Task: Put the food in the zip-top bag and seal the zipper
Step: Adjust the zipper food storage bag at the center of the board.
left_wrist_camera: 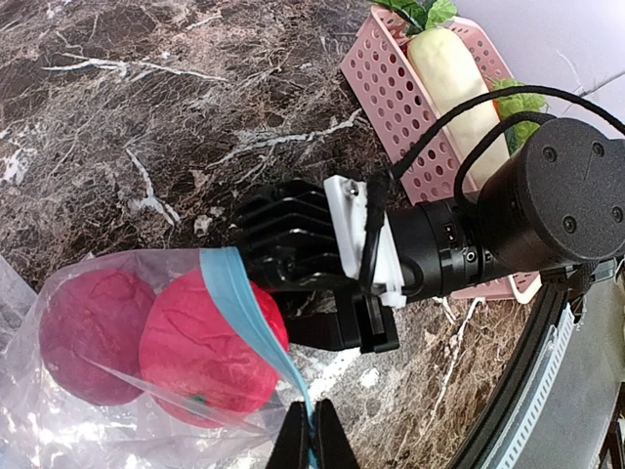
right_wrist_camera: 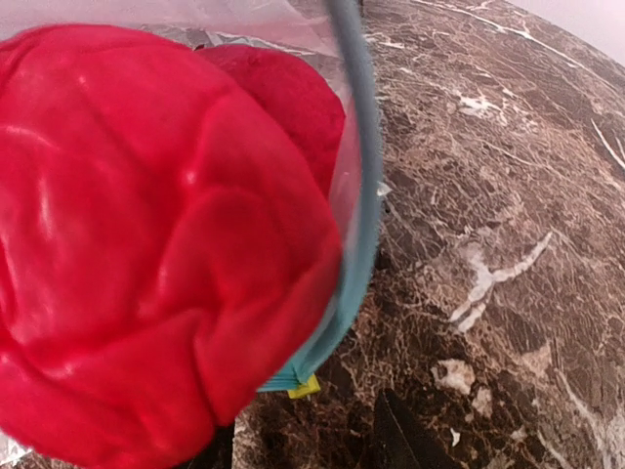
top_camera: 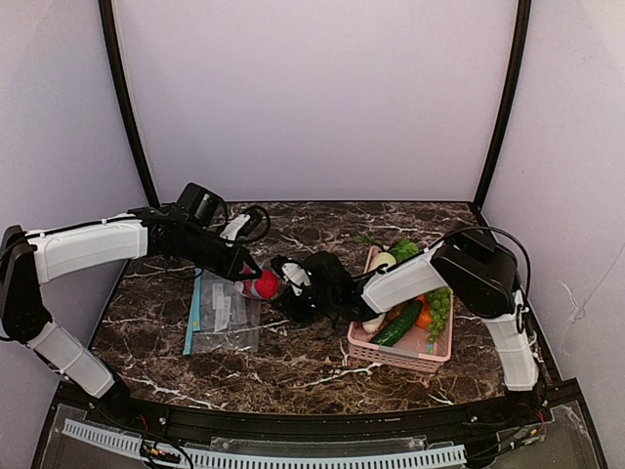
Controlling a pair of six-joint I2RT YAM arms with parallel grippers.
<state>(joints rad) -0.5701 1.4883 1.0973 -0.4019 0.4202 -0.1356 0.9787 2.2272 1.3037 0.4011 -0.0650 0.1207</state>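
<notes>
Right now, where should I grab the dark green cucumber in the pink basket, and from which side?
Probably grip the slim dark green cucumber around its middle, coming straight down from above and closing across its narrow width. It lies slantwise on top in the pink perforated plastic basket, whose walls block a sideways approach.

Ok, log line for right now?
left claw: shut on zipper | right claw: at zip-top bag mouth, grip unclear | red fruits: one inside, one halfway in | cucumber: in pink basket | seal: not done
</notes>
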